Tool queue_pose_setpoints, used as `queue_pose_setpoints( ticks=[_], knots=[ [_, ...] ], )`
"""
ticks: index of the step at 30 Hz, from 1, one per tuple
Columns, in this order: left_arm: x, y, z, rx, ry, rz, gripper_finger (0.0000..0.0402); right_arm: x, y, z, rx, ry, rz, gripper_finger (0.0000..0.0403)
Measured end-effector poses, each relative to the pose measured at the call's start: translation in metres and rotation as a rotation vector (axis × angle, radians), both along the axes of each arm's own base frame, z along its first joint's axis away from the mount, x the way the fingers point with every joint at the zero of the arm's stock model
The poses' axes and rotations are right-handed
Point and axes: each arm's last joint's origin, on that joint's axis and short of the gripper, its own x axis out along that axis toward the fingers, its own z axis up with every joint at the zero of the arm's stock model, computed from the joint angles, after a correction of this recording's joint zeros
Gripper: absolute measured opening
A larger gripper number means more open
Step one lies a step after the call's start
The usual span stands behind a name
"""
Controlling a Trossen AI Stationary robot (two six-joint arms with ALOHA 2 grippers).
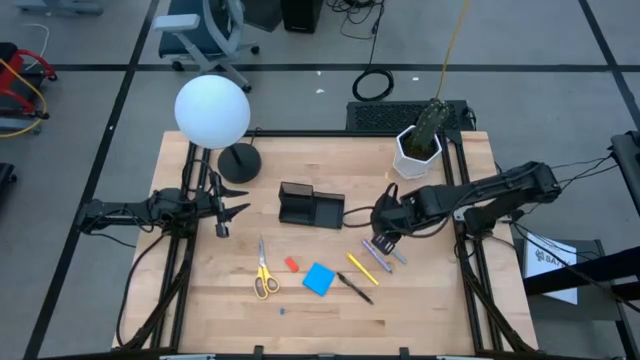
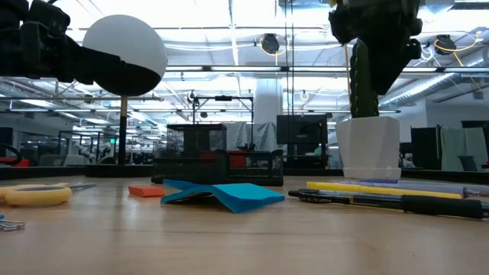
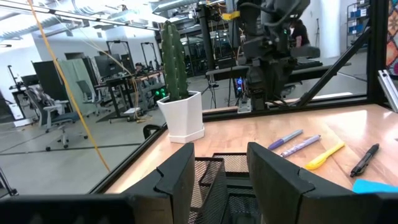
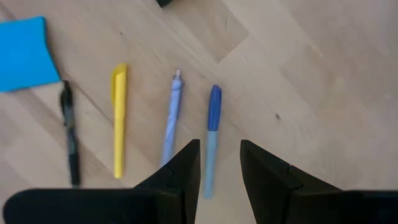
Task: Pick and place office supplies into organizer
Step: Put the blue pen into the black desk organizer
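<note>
Your organizer point(image 1: 310, 207) sits mid-surface, rigid mesh that stays put. The scissors point(image 1: 263, 273) are stiff; take them at the blades. The blue pad point(image 1: 318, 279) is light and floppy, so pinch an edge. Your right pincer point(image 4: 219, 163) hangs open and empty over the blue-capped pen point(image 4: 211, 137), a slim, slippery thing: grip mid-barrel. The left pincer point(image 3: 217, 180) waits open, empty, beside the organizer.

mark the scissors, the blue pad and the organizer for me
scissors point(image 1: 264, 277): high view, on the yellow handles.
blue pad point(image 1: 319, 279): high view, middle of the sheet.
organizer point(image 1: 310, 205): high view, where the taller cup section meets the lower tray.
</note>
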Motion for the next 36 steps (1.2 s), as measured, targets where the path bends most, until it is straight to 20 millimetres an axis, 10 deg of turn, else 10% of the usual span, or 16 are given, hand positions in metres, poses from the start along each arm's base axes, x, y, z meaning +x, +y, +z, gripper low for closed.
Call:
queue_pose_setpoints(
  ticks=[36],
  knots=[
    [0.0,0.0,0.0,0.0,0.0,0.0,0.0154,0.001,0.0,-0.091,0.088,0.073,0.037,0.0105]
  ],
)
